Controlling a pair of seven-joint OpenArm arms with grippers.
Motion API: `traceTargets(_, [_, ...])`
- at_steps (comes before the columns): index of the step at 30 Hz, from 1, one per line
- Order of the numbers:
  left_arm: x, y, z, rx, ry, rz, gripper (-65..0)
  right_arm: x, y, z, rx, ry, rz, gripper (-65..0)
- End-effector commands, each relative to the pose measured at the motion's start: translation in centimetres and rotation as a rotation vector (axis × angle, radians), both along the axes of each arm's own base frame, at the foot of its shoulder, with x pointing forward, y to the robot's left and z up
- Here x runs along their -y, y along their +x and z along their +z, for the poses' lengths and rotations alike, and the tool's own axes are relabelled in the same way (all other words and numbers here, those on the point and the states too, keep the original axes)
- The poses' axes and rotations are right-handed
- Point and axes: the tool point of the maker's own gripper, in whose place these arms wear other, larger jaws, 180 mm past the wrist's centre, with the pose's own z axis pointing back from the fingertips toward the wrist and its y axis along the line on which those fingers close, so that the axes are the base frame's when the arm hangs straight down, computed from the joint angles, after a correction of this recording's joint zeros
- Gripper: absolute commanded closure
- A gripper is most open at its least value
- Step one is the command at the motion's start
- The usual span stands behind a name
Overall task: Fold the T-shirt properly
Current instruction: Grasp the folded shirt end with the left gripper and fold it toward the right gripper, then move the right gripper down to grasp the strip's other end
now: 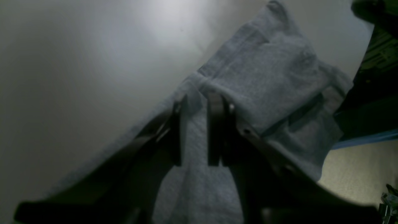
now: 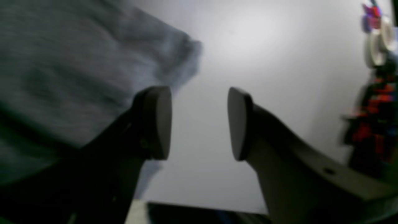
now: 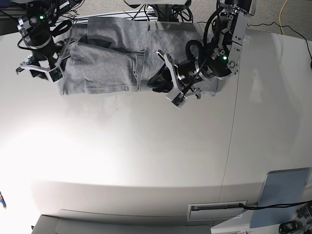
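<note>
Both arms reach low: right claw (image 2: pixel 199 123) released, left claw (image 1: pixel 196 130) straddling T-shirt (image 3: pixel 105 68).

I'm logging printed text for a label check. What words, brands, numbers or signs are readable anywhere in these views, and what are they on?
None can be read.
T-shirt: only plain grey fabric shows in all three views; no legible print.
Coloured clutter at the right wrist view's edge: too blurred to read.
Grey panel on the table's near corner: no visible marking.

left gripper (image 1: pixel 196 130) slightly parted, arm reaching low; right gripper (image 2: pixel 199 123) spread wide.
</note>
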Motion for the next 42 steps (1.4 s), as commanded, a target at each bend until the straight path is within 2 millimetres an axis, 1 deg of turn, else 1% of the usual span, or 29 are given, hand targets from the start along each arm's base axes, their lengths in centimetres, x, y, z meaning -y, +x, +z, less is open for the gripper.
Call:
traceTargets(1, [0.3, 0.5, 1.4, 0.038, -0.035, -0.003, -13.2, 0.4, 0.0, 0.5, 0.003, -0.011, -0.015, -29.0])
traceTargets(2, [0.3, 0.5, 1.4, 0.038, -0.034, -0.003, -13.2, 0.5, -0.4, 0.2, -0.022, -0.001, -0.034, -29.0])
traceTargets(4, [0.3, 0.5, 1.3, 0.036, -0.033, -0.004, -13.2, 1.0, -0.5, 0.1, -0.021, 0.027, -0.079, -29.0])
traceTargets(6, [0.3, 0.4, 1.2, 0.031, -0.027, -0.006, -13.2, 2.4, -0.3, 0.0, 0.005, 0.078, -0.151, -29.0])
traceTargets(8, [0.2, 0.3, 0.9, 0.021, -0.014, -0.012, -13.2, 4.0, -0.9, -0.8, -0.007, 0.167, -0.236, -29.0])
traceTargets(11, [0.2, 0.2, 0.8, 0.016, -0.011, -0.013, -13.2, 5.5, -2.2, -2.3, -0.053, 0.344, -0.323, -29.0])
traceTargets(13, [0.2, 0.2, 0.8, 0.017, -0.011, -0.014, -13.2, 6.9, -2.7, -2.6, -0.045, 0.407, -0.374, -29.0])
traceTargets(14, [0.2, 0.2, 0.9, 0.017, -0.011, -0.013, -13.2, 7.2, -2.7, -2.6, -0.039, 0.438, -0.384, -29.0])
traceTargets(16, [0.2, 0.2, 0.9, 0.017, -0.012, -0.013, -13.2, 7.1, -2.8, -3.2, -0.051, 0.501, -0.379, -29.0])
traceTargets(19, [0.2, 0.2, 0.9, 0.017, -0.012, -0.014, -13.2, 6.7, -2.6, -4.8, -0.090, 0.603, -0.391, -29.0])
traceTargets(22, [0.2, 0.1, 0.7, 0.012, -0.009, -0.014, -13.2, 6.6, -1.9, -6.2, -0.119, 0.711, -0.427, -29.0])
traceTargets(25, [0.2, -0.3, 0.5, 0.002, -0.008, -0.015, -13.2, 5.9, -0.9, -6.8, -0.114, 0.842, -0.454, -29.0])
traceTargets(27, [0.2, -0.5, 0.3, -0.004, -0.008, -0.014, -13.2, 6.0, -0.5, -6.9, -0.098, 0.874, -0.464, -29.0])
traceTargets(31, [0.1, -0.4, 0.3, -0.002, -0.001, -0.013, -13.2, 6.0, -0.8, -7.0, -0.104, 0.873, -0.467, -29.0])
traceTargets(36, [0.1, -0.4, 0.3, -0.002, -0.002, -0.013, -13.2, 5.7, -0.5, -6.7, -0.092, 0.896, -0.459, -29.6])
traceTargets(40, [0.1, -0.4, 0.3, -0.002, -0.002, -0.013, -13.2, 5.0, -0.2, -6.3, -0.079, 0.919, -0.410, -39.2])
traceTargets(42, [0.1, -0.4, 0.3, -0.002, -0.002, -0.013, -13.2, 4.8, 0.0, -6.0, -0.070, 0.936, -0.397, -39.4])
